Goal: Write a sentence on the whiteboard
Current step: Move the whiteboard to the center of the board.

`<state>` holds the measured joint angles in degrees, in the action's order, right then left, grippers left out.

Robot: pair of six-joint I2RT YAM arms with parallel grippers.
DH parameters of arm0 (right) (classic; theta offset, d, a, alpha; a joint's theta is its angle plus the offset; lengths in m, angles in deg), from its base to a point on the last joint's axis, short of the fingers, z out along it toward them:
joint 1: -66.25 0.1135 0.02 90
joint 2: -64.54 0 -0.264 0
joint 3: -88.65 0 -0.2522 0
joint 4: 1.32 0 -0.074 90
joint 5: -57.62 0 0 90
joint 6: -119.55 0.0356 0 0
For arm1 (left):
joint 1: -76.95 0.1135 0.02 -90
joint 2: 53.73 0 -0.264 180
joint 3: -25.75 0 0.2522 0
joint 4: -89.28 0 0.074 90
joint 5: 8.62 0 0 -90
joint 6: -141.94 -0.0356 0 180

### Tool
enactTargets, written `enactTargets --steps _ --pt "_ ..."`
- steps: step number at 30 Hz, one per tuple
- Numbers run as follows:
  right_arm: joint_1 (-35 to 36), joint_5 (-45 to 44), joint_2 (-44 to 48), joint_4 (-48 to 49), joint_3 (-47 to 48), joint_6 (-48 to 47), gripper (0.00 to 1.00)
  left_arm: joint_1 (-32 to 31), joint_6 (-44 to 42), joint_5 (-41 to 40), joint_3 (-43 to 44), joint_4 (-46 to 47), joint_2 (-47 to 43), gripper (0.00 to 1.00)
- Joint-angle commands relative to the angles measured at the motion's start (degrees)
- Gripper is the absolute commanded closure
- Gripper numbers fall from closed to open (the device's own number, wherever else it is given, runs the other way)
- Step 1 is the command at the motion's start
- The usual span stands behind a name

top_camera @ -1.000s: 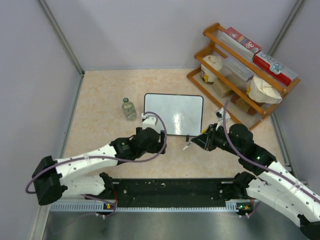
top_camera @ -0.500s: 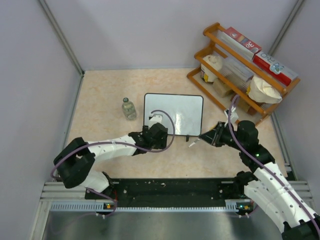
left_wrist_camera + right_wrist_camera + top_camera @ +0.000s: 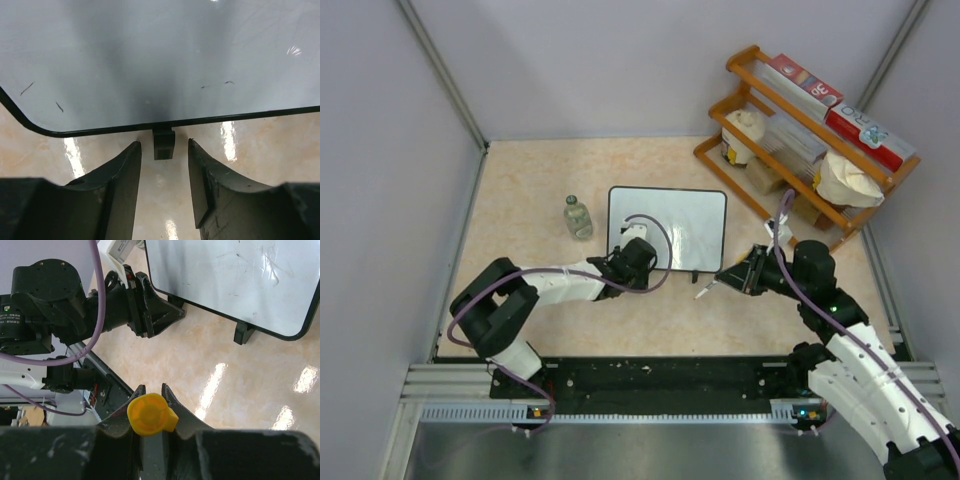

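The whiteboard (image 3: 667, 228) lies flat mid-table, white with a thin black frame. Its surface (image 3: 160, 60) carries only faint dark scuffs, and no sentence shows on it. My left gripper (image 3: 623, 262) is at the board's near-left corner. Its jaws (image 3: 164, 146) are open, with the board's small black foot (image 3: 163, 142) between the tips and a gap on each side. My right gripper (image 3: 728, 280) hovers off the board's near-right corner (image 3: 230, 280), shut on a marker (image 3: 705, 290). The marker's yellow end (image 3: 149, 415) sits between the fingers.
A small glass bottle (image 3: 578, 217) stands just left of the board. A wooden shelf (image 3: 800, 130) with boxes and bags fills the back right corner. Grey walls close in the sides and back. The black base rail (image 3: 650, 380) runs along the near edge.
My left arm has stretched forward to the board's near-left foot and its jaws have narrowed around it. My right gripper drew slightly right with the marker, then held still.
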<state>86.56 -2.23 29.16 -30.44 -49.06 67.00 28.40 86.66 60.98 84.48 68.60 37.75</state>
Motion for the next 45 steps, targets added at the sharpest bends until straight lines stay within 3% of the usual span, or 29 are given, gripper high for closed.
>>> enactTargets --steps 1,4,8,12,26,42,45 --pt "-0.8 1.2 -0.4 3.5 0.1 -0.8 1.00 1.4 -1.1 2.8 2.2 0.9 2.4 0.54" --pt "-0.7 1.3 -0.3 3.8 -0.1 -0.6 1.00 1.9 -2.4 2.2 3.4 0.0 3.3 0.56" --pt "-0.7 1.2 -0.2 4.3 -0.9 -0.4 1.00 2.3 -3.2 4.7 5.3 -2.7 4.8 0.71" --pt "-0.8 1.5 -0.2 4.8 -1.2 0.3 1.00 2.2 -3.3 6.0 7.6 -6.3 6.2 1.00" --pt "-0.8 2.5 -0.2 4.8 -1.5 0.9 1.00 -1.5 6.2 6.0 2.4 -10.2 -0.4 1.00" --pt "-0.8 2.6 -0.3 4.7 -1.9 0.4 1.00 -16.4 28.6 -0.9 -0.3 -22.3 -4.0 1.00" --pt "-0.9 2.6 -0.1 4.7 -1.9 0.4 1.00 -17.6 29.7 -0.4 -0.8 -22.3 -3.4 0.95"
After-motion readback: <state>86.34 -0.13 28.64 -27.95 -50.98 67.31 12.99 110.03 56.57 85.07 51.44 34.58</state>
